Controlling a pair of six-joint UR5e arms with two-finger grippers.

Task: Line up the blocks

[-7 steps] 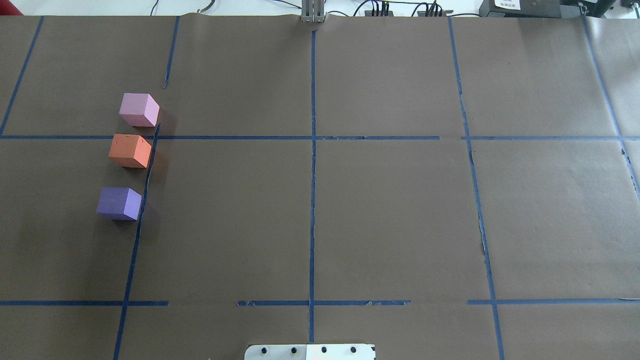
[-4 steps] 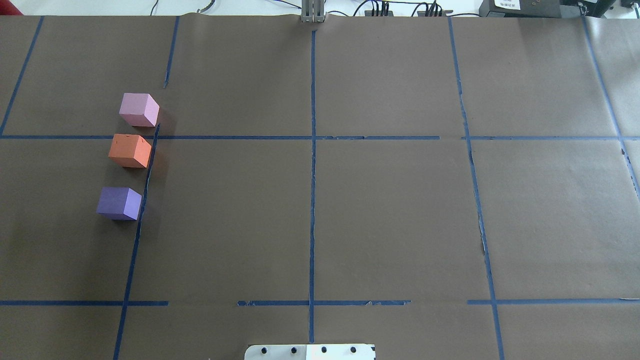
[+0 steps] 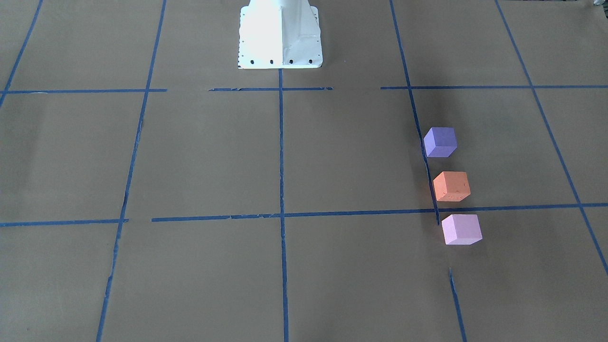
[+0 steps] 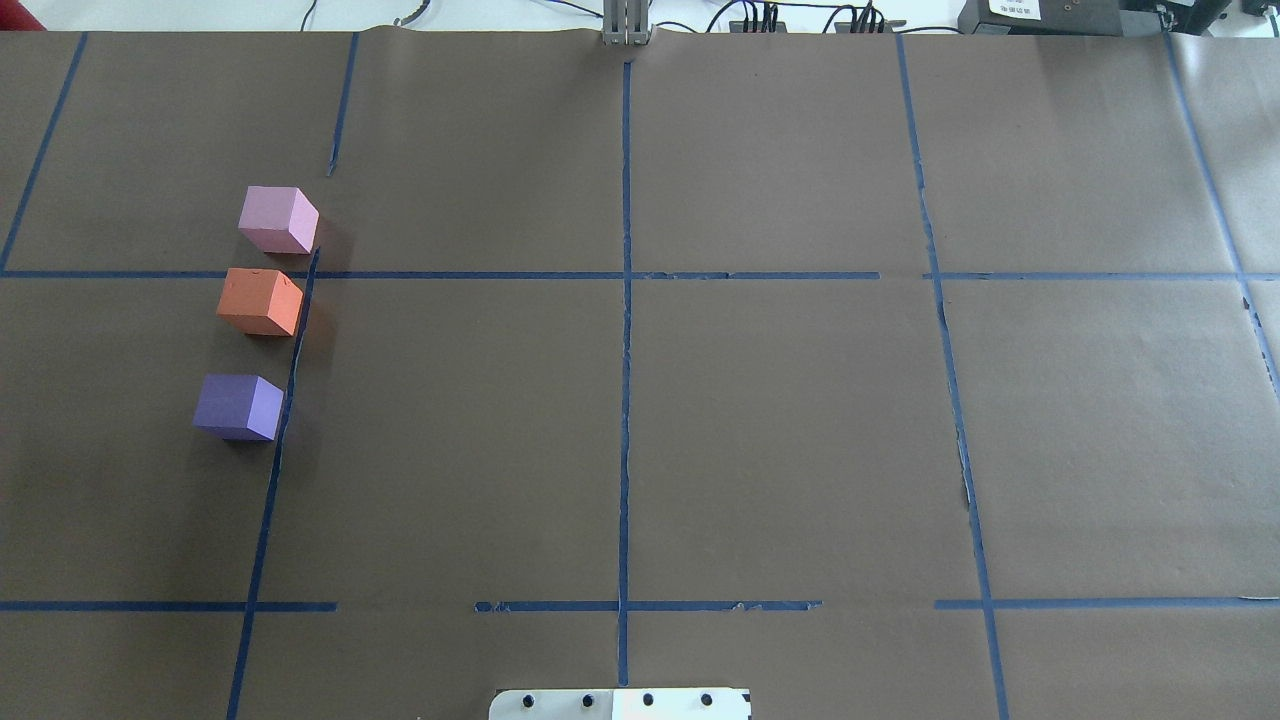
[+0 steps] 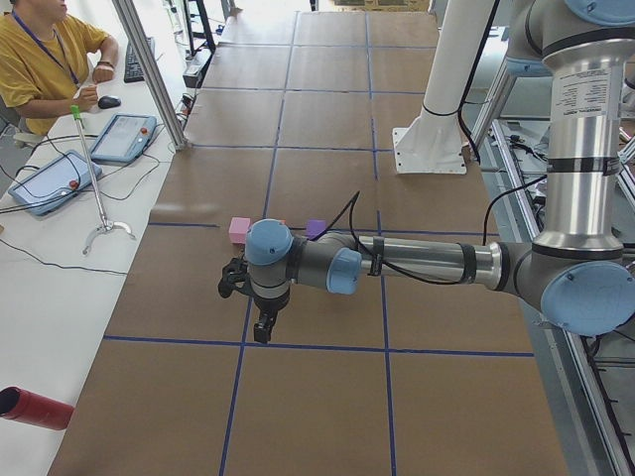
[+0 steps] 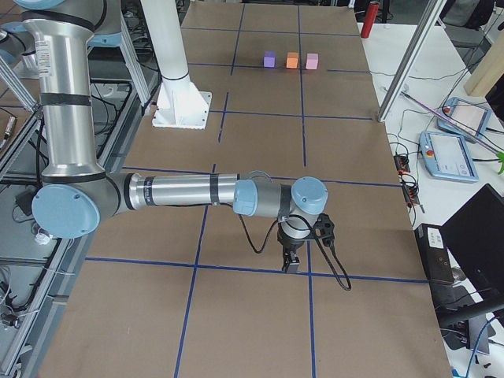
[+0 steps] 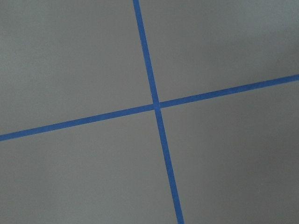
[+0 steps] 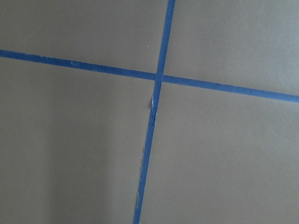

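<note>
Brown paper (image 4: 780,420) is spread over the whole table and is divided into squares by blue tape lines (image 4: 626,400). At the left of the overhead view three small matte cubes are set in a row along one tape line, none touching another. The pale pink-lilac matte cube (image 4: 278,219) is farthest from the robot, the orange matte cube with small dents (image 4: 260,301) is in the middle, and the dark violet matte cube (image 4: 238,407) is nearest the robot. A wider gap is left between orange and violet than between pink and orange.

From the table's left end, the left gripper (image 5: 261,332) is seen pointing down at the paper. The row of cubes lies beyond it, farther along the table, and the orange cube is largely hidden by the wrist. Whether the gripper's fingers are wide or narrow cannot be told. Only a tape crossing (image 7: 156,104) is shown by its wrist camera.

A white base plate (image 3: 280,38) is fixed at the middle of the robot's side.

At the right end, the right gripper (image 6: 291,265) is pointed down close to a tape crossing (image 8: 159,77). The cubes are well apart from it, at the far end. The gripper's finger spread cannot be told either.
</note>
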